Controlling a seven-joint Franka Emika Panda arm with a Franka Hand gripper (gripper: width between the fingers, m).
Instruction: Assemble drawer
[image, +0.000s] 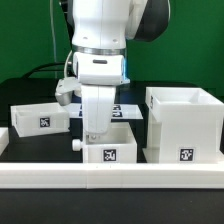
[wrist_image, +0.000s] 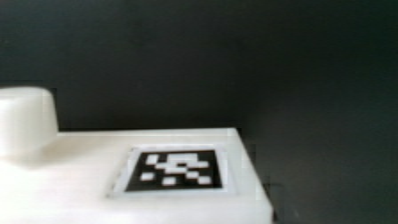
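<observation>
The drawer's large white housing (image: 185, 125) stands at the exterior view's right, open side up, with a tag low on its front. One small tray (image: 40, 118) sits at the left. A second small tray (image: 118, 152) with a tag and a small knob (image: 78, 143) sits in the front middle. My gripper (image: 95, 130) reaches down onto this tray's left rim; its fingertips are hidden there. The wrist view shows a blurred white tagged face of the tray (wrist_image: 178, 168) and the knob (wrist_image: 25, 120) very close, with no fingers visible.
A long low white rail (image: 110, 178) runs along the front edge. The marker board (image: 130, 110) lies behind the middle tray. The table is black, with a green wall behind.
</observation>
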